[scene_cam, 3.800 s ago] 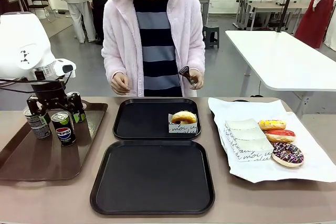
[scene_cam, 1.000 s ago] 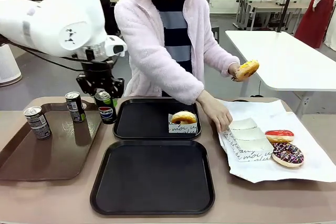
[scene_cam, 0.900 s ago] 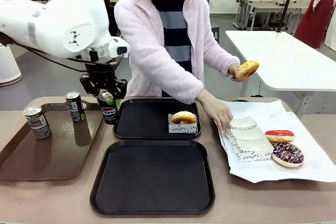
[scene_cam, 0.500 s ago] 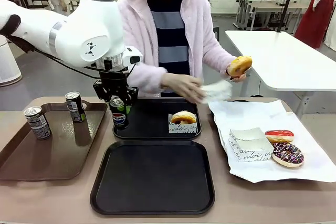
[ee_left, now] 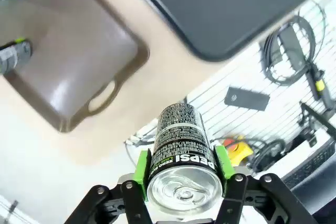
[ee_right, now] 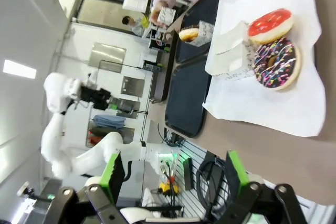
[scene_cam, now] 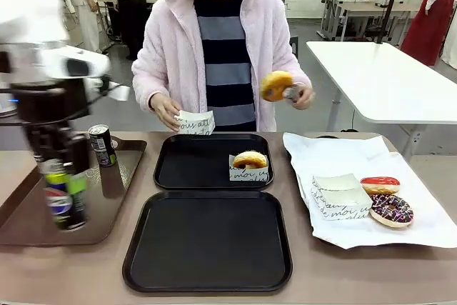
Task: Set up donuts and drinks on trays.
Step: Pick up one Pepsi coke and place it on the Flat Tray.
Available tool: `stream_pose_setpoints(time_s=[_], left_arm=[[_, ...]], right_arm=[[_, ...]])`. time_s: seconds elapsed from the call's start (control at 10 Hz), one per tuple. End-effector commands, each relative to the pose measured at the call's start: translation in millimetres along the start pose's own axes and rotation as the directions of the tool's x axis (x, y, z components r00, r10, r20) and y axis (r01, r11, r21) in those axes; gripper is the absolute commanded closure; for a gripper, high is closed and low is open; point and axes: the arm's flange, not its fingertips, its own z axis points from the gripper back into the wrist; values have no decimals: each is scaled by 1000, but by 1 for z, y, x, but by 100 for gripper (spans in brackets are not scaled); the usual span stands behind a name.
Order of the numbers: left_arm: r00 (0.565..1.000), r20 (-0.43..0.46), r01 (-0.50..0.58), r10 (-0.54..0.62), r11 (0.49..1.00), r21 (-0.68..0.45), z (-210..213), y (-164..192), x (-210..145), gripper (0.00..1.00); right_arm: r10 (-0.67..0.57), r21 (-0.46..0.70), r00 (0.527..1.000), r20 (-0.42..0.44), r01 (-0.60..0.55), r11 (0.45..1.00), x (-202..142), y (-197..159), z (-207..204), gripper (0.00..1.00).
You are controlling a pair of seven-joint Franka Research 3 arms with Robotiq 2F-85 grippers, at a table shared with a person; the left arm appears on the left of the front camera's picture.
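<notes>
My left gripper (scene_cam: 53,166) is shut on a Pepsi can (scene_cam: 63,205), blurred, above the brown tray (scene_cam: 28,223). In the left wrist view the green pads (ee_left: 140,167) clamp the can (ee_left: 178,129). Another can (scene_cam: 102,145) stands on that tray. The far black tray (scene_cam: 193,166) carries a glazed donut (scene_cam: 250,159) in a sleeve; the near black tray (scene_cam: 207,241) is bare. A red-iced donut (scene_cam: 380,183) and a sprinkled donut (scene_cam: 391,209) lie on white paper. My right gripper (ee_right: 173,177) is open, holding nothing.
The person at the far side holds a donut (scene_cam: 275,85) in one hand and a paper sleeve (scene_cam: 194,123) in the other. A stack of loose sleeves (scene_cam: 340,192) lies on the white paper (scene_cam: 421,230). Two cans (ee_left: 13,56) show on the brown tray.
My left arm has swung the Pepsi can from the far tray's left edge back over the brown tray, nearer and higher. The person picked up a sleeve and brought the donut closer.
</notes>
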Motion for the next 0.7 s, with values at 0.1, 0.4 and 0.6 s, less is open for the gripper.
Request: stream_pose_setpoints(time_s=[0.1,0.4,0.6], left_arm=[[995,103,0,-6,998,65,5,-1,-4,42],[998,63,11,-14,999,46,13,-6,-21,42],[998,63,11,-14,999,46,13,-6,-21,42]], right_arm=[[19,21,1000,19,-19,1000,2,0,0,0],[19,21,1000,19,-19,1000,2,0,0,0],[19,21,1000,19,-19,1000,2,0,0,0]])
